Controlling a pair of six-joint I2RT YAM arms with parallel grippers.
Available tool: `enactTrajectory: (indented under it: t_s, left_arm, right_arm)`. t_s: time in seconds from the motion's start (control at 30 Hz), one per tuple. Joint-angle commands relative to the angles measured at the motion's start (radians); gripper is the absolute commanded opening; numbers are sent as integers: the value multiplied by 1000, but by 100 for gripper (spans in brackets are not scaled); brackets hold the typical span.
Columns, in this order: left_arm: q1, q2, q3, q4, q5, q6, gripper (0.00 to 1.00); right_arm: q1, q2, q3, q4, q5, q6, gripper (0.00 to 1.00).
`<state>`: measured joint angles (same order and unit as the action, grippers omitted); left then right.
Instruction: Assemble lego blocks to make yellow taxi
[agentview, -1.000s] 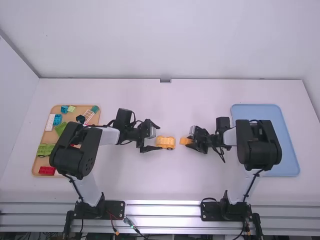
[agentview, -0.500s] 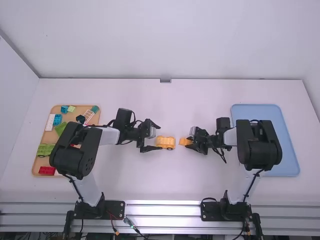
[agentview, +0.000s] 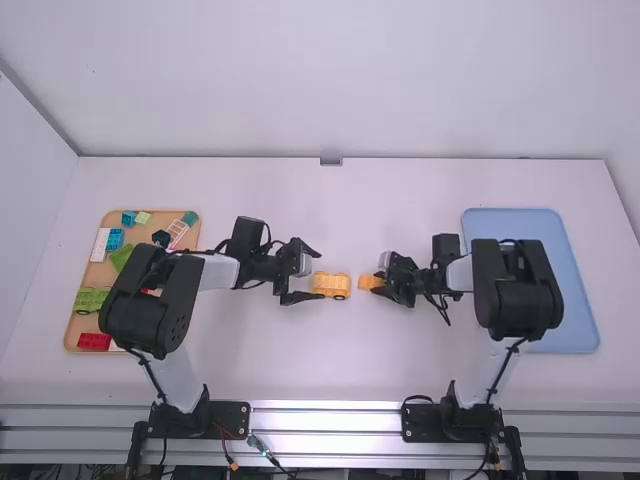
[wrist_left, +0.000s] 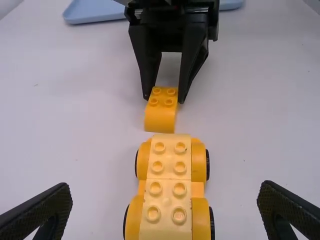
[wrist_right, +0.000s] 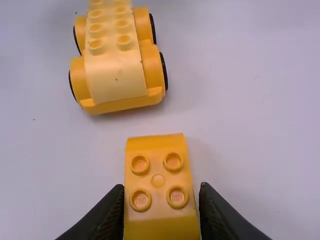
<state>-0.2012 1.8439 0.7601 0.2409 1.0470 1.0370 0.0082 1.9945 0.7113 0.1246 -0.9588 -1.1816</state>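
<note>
White table, tan tray, yellow car, blue tray

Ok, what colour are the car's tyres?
The tyres are black, clearest in the right wrist view.

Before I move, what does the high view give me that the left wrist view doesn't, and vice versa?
High view: the tan tray with loose blocks, among them a red block.

Left wrist view: the studs on the wheeled base, in two rows.

Both: that yellow base, the yellow block between the right gripper's fingers, the blue tray, and the open left gripper.
</note>
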Motion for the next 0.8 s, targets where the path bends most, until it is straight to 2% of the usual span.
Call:
enactTrajectory:
  t_s: [0.0,0.3,0.57,0.77]
  left_arm:
    - [-1,8,-8,-3,37,0,99]
    - [-1,8,-8,-4,36,-1,99]
    - [-1,8,-15,-13,16,0,99]
    - [-3,8,-20,-11,-12,0,99]
  right_arm:
    - [-2,43,-5,5,-11,11,38]
    - [-2,55,-5,53,-50,26,27]
    - [-16,53,7,47,-152,3,27]
    - [-4,37,16,43,-165,4,27]
